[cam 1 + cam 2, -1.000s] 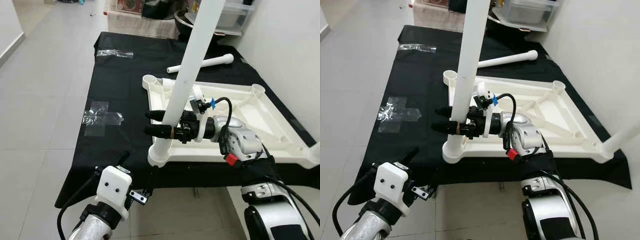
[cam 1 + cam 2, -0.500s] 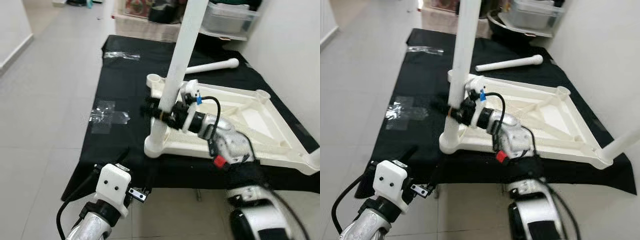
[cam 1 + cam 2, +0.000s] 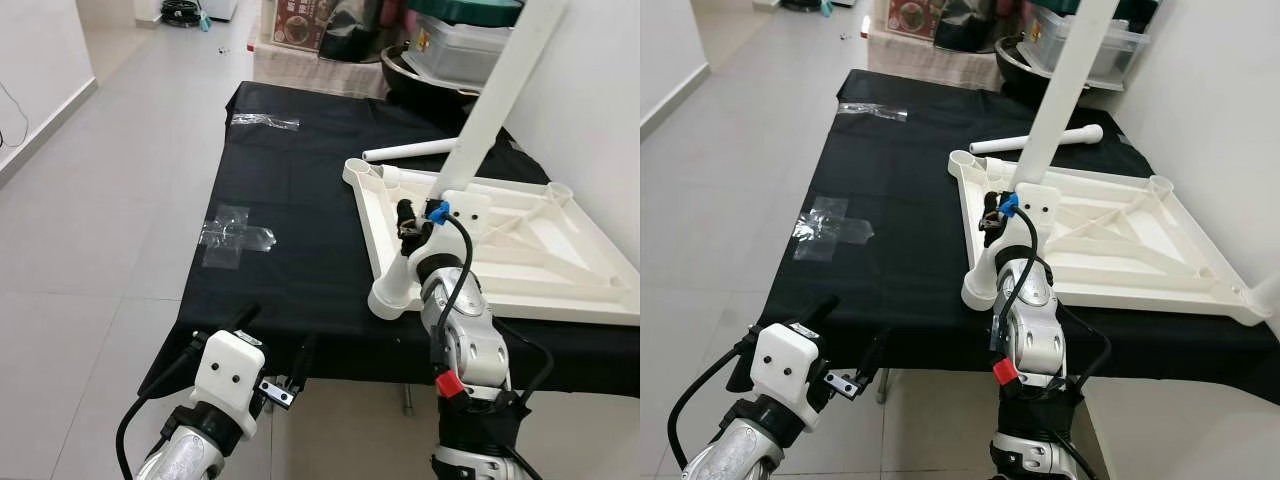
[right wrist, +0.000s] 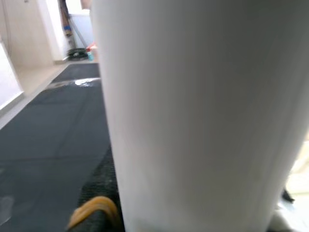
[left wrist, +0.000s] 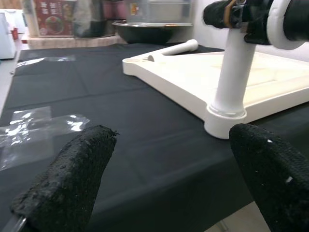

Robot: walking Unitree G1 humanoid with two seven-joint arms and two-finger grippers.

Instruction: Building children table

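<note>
1. Change since the earlier frames: the whole scene has shifted in the head views, so the camera has moved. Apart from that shift, the right end effector [image 3: 408, 222] remains clamped on the white leg [image 3: 470, 145], and the leg's foot end remains in the corner socket [image 3: 393, 296] of the upturned tabletop [image 3: 520, 240]. In the head views the leg now appears to lean away from the end effector toward the far right; a second ago it looked nearer to upright.

2. Meaning for the task: judged from these views, the leg is seated and stands about square to the tabletop. It probably needs to be pressed home before release.

3. Right end effector state: closed on the leg, low on the shaft, just above the socket. In the right wrist view the leg's white surface [image 4: 203, 111] lies directly against the camera.

4. Leg orientation: the long axis runs from the socket below the end effector up and away from it, about upright. The free end points up past the top of the head view.

5. Left end effector [image 5: 159, 179]: fingers spread wide, empty, held low near the front edge of the table [image 3: 290, 230], well apart from the leg.

6. A loose second leg [image 3: 1040, 141] lies flat beyond the tabletop, far from both end effectors.
</note>
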